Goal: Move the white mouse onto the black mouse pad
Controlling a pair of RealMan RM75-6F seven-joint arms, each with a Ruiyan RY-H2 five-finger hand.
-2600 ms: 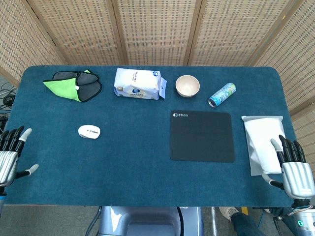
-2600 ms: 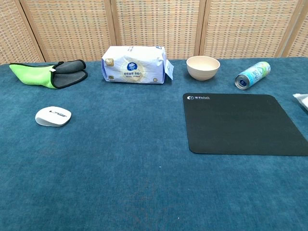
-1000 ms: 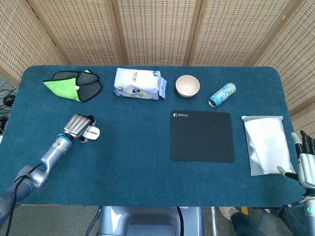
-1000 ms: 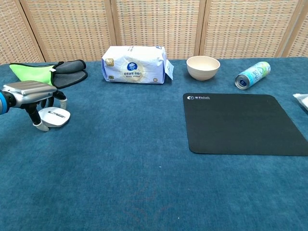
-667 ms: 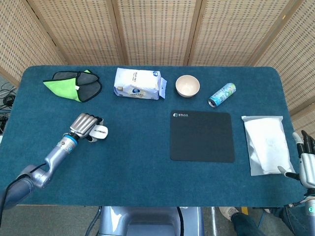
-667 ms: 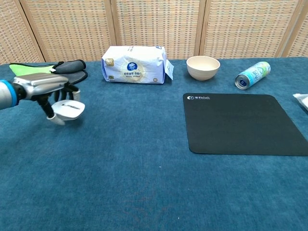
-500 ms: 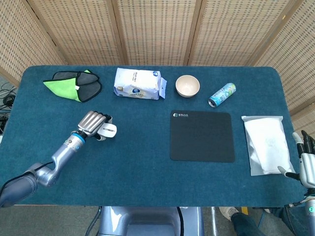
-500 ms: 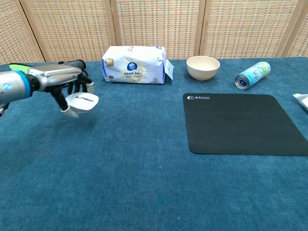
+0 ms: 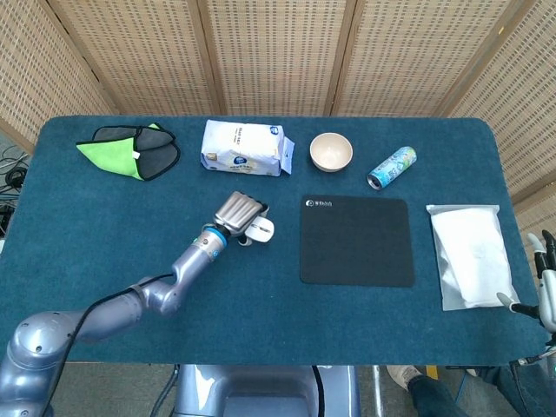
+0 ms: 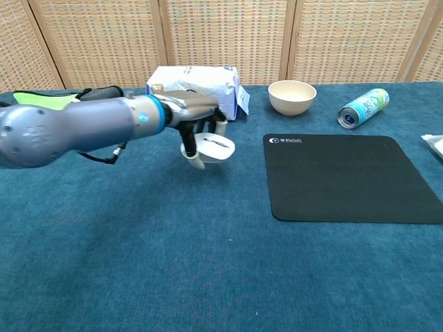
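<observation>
Currently the left robot hand [image 10: 197,121] grips the white mouse [image 10: 214,148] from above, off the table [image 10: 138,263] and just left of the black mouse pad [image 10: 349,178]. Its hold looks shallow, perhaps fingertips only, so the mouse could slip free short of the pad. At the table's right edge, the right robot hand [image 9: 546,282] hangs slack, holding nothing.

right hand [image 9: 547,280] (head view) cut by edge

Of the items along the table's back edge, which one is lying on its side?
The drink can, far right of that row beyond the beige bowl, lies tipped over; the bowl stands upright.
</observation>
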